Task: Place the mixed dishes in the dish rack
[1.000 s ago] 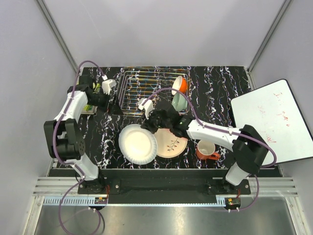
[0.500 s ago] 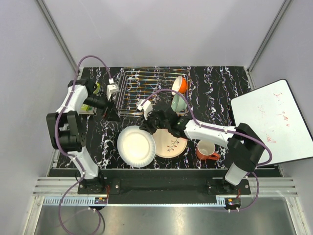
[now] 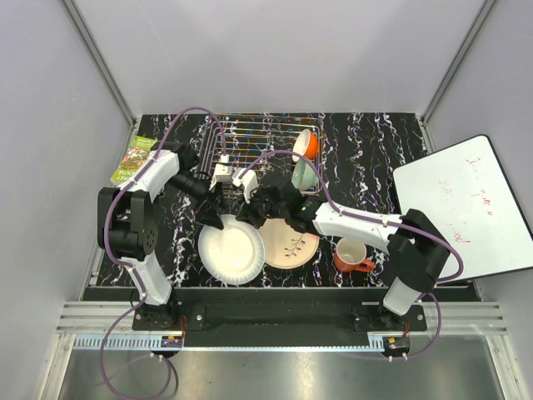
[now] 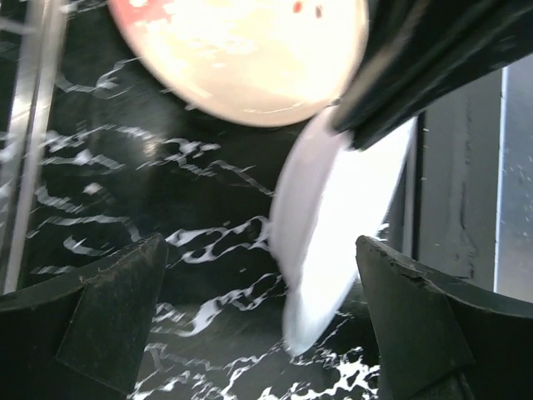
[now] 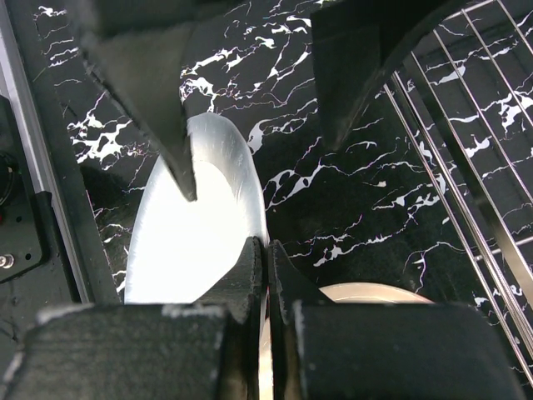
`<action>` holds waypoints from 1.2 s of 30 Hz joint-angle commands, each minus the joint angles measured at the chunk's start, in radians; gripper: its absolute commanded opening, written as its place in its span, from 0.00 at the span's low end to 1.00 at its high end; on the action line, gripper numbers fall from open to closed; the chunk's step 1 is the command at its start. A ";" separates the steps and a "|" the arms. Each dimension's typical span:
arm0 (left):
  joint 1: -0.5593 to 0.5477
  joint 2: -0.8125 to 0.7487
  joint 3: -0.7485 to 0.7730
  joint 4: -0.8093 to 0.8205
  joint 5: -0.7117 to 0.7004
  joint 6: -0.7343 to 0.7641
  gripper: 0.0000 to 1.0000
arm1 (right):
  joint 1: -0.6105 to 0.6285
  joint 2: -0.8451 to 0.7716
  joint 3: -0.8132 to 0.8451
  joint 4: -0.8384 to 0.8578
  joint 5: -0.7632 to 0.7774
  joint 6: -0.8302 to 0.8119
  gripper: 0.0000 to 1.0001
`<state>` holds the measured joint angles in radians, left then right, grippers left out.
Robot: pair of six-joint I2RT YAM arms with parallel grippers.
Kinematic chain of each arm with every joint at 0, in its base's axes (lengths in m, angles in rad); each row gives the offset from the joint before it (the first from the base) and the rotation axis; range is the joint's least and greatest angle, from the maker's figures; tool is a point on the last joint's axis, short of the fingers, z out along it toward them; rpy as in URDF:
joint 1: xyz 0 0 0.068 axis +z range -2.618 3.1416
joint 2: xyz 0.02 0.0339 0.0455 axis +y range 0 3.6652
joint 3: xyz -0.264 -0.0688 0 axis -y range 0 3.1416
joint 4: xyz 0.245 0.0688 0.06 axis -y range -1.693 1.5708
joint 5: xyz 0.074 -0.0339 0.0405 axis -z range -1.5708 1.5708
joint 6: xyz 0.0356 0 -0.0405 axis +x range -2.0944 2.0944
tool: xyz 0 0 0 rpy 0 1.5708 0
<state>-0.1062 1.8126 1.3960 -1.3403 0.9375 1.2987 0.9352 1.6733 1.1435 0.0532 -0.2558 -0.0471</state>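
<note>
Right claw (image 5: 266, 248) pinches the rim of the white round plate (image 3: 230, 250), which is tilted up from the bench (image 3: 375, 158); only the wrist view shows this grip. Left claw (image 3: 211, 218), jaws wide and empty, has swung from the green book (image 3: 133, 160) to the plate's far edge. The dish rack (image 3: 250, 137) stands just behind.

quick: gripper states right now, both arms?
Left gripper: open, holding nothing.
Right gripper: closed on the rim of the white plate.
</note>
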 commanded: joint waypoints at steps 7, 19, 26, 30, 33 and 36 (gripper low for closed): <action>-0.020 -0.052 -0.077 -0.206 -0.026 0.060 0.99 | 0.005 -0.006 0.078 0.028 -0.017 -0.022 0.00; -0.047 -0.032 -0.066 -0.206 -0.039 0.036 0.28 | 0.007 -0.007 0.096 0.022 -0.026 -0.022 0.00; -0.047 -0.036 -0.048 -0.206 -0.057 0.022 0.00 | 0.007 -0.014 0.075 0.019 -0.023 -0.020 0.00; -0.046 -0.052 -0.032 -0.206 -0.071 0.017 0.00 | 0.007 -0.023 0.041 0.019 -0.030 -0.025 0.13; -0.044 -0.061 -0.019 -0.206 -0.078 0.014 0.00 | 0.005 -0.035 0.007 0.019 -0.046 -0.028 0.34; -0.041 -0.070 -0.005 -0.206 -0.080 0.011 0.00 | 0.007 -0.043 -0.050 0.034 -0.060 -0.031 0.49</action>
<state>-0.1551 1.7943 1.3308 -1.3247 0.8303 1.3251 0.9348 1.6810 1.1530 0.0383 -0.2691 -0.0628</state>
